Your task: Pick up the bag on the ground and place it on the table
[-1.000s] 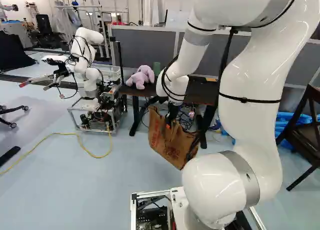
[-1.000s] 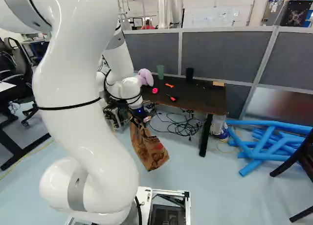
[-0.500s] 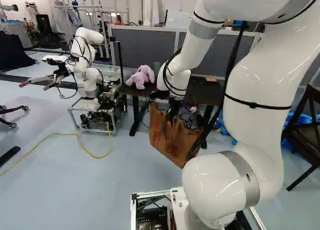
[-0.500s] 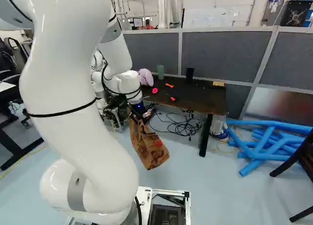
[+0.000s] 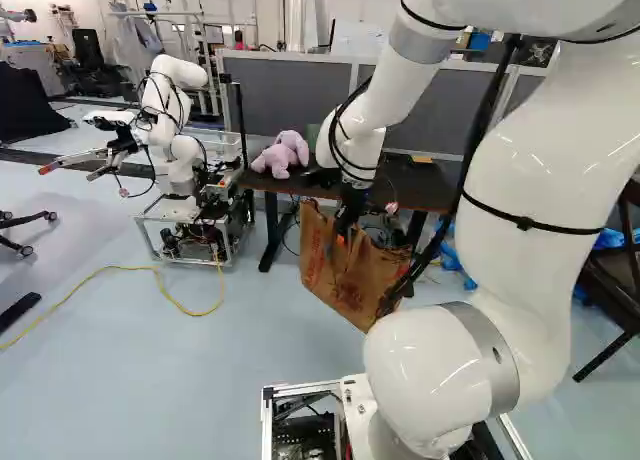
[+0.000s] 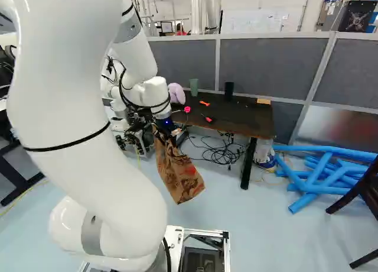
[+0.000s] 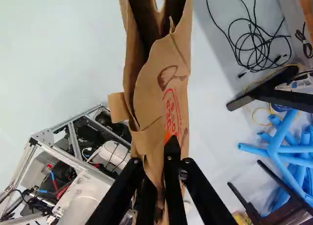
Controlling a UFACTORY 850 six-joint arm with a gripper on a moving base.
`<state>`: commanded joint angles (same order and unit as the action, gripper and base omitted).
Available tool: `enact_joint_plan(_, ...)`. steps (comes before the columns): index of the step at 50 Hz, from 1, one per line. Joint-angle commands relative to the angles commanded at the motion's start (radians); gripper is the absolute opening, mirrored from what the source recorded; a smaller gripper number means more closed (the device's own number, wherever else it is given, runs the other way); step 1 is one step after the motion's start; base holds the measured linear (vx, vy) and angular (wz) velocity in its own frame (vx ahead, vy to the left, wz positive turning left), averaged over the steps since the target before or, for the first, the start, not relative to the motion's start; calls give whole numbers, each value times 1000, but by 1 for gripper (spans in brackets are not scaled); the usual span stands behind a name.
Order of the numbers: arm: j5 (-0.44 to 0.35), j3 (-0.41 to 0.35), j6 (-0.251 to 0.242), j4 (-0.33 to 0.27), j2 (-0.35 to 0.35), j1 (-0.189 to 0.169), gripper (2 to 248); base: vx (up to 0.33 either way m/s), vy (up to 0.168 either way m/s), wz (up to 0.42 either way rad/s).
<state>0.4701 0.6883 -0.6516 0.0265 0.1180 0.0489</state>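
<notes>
Presently, my gripper: it is narrow and closed upon the brown paper of the bag; one finger stands on each side of the pinched paper, and a little of an orange pad shows against it.
Bag and jaws: in the wrist view the paper passes between the fingertips of the gripper and spreads ahead of them, with folds and red print; in the left base view the pinch is at the upper edge, and the greater part of the bag hangs below.
Posture of the bag: it is tilted, with one lower corner hanging lowest; this corner is clear of the floor.
Bag and table: the bag is lower than the top of the table; in the right base view it appears at the left of the table, before its near side.
Table top: it bears a purple plush toy, a green cup, a black cup and some small orange and red items.
Surroundings: black cables lie under the table; blue tubes lie near it; another robot stands at the left of the left base view.
</notes>
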Motion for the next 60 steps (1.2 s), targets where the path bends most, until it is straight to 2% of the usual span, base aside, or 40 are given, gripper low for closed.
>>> enact_joint_plan(24, 89, 23, 0, 5, -66, -17, 21, 0, 0, 0)
enact_joint_plan(50, 164, 54, 0, 72, -130, -21, 21, 0, 0, 0)
enact_joint_plan(60, 172, 58, 0, 79, -162, -22, 21, 0, 0, 0)
